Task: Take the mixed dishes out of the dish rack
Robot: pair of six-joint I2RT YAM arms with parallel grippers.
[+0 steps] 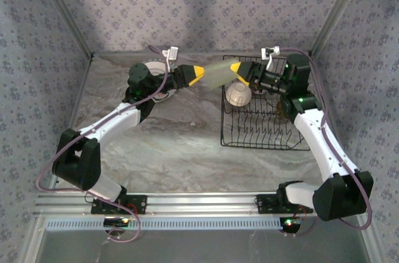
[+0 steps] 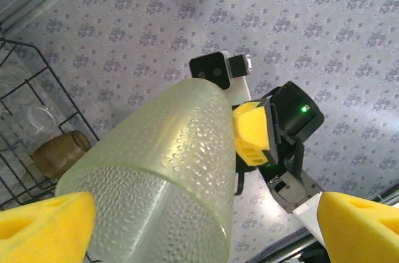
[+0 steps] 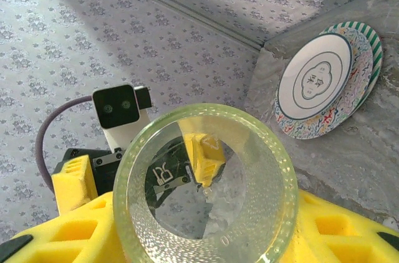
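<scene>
We see both arms reaching inward above the table [image 1: 174, 144], meeting just left of the dish rack [image 1: 265, 141]. The right gripper [image 1: 237, 68] pinches a pebbled glass tumbler [image 1: 216, 73] held level in the air. The left gripper [image 1: 198, 75] has its jaws spread around the tumbler's other end.

Dimpled translucent glass tumbler [image 2: 168, 169]; black wire rack [image 1: 265, 146]

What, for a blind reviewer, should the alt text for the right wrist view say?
A pale green pebbled glass, seen end-on, is clamped between the right gripper's yellow fingers, and the left gripper straddles its far end with jaws open. A stack of patterned plates lies on the marbled table by the wallpapered wall.
</scene>
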